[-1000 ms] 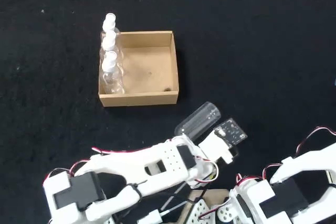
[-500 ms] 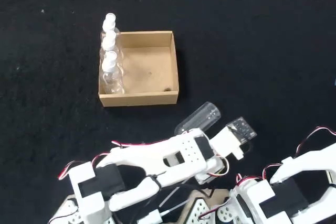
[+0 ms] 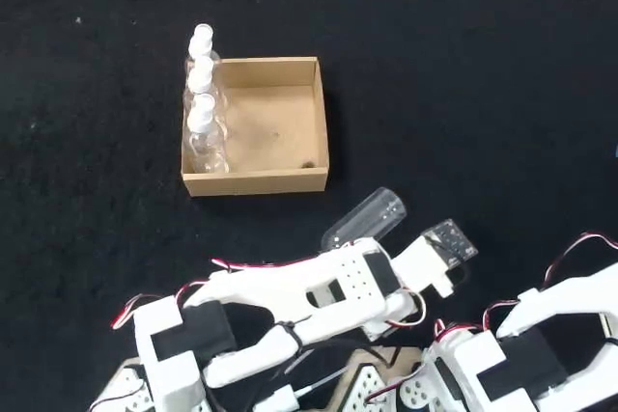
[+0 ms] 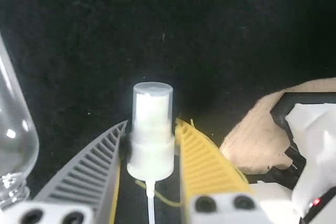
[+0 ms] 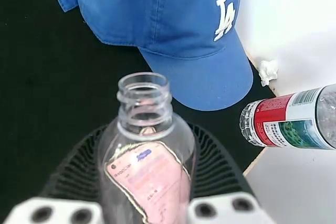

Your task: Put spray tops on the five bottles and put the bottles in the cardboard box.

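Spray top (image 4: 151, 140) clamped in left hand (image 4: 152, 127), lower centre; right hand (image 5: 149, 135) closed around uncapped bottle (image 5: 146, 161). Fourth capping apparently under way: three capped bottles (image 3: 203, 113) in cardboard box (image 3: 256, 181), upper left. Next: align stem with neck.

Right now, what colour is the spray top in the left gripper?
White, with a clear cap; the spray top shows best in the left wrist view.

A white embroidered emblem (image 5: 224, 18) is being displayed on the front of a blue cap (image 5: 157, 35). A pinkish label (image 5: 149, 177) is being carried by the clear bottle (image 5: 144, 103), its print too small to be read. Fine print on the red-and-green label (image 5: 283, 121) of a lying bottle (image 5: 328, 111) is likewise being left illegible.
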`<action>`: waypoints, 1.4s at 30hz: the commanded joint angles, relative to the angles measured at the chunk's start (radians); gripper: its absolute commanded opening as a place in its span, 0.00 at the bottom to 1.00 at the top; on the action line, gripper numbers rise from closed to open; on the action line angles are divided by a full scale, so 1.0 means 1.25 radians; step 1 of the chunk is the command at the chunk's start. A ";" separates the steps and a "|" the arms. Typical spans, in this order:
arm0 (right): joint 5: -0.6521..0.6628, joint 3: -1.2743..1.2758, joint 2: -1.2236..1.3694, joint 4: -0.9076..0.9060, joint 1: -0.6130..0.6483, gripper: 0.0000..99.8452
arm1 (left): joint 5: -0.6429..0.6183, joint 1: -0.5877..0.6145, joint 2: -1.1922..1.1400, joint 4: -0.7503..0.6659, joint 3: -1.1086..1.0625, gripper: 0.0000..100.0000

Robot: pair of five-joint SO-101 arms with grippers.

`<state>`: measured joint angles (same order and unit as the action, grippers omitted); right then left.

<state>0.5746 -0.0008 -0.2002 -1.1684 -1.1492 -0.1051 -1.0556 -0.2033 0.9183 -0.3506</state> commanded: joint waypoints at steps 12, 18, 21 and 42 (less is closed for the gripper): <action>-0.152 -0.169 -0.007 -0.188 0.162 0.01 | 0.080 0.094 0.384 0.047 -0.036 0.03; -0.236 -0.155 -0.073 -0.206 0.210 0.01 | 0.085 0.148 0.608 0.044 -0.058 0.03; -0.253 -0.091 -0.147 -0.203 0.245 0.01 | 0.086 0.222 0.713 -0.005 -0.094 0.03; -0.439 0.713 -0.695 0.432 1.009 0.01 | 0.077 0.559 1.118 -0.447 -0.176 0.03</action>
<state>0.0315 0.7664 -0.9935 -0.8462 -0.0245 -0.0023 -0.3867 1.2022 0.4703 -0.5700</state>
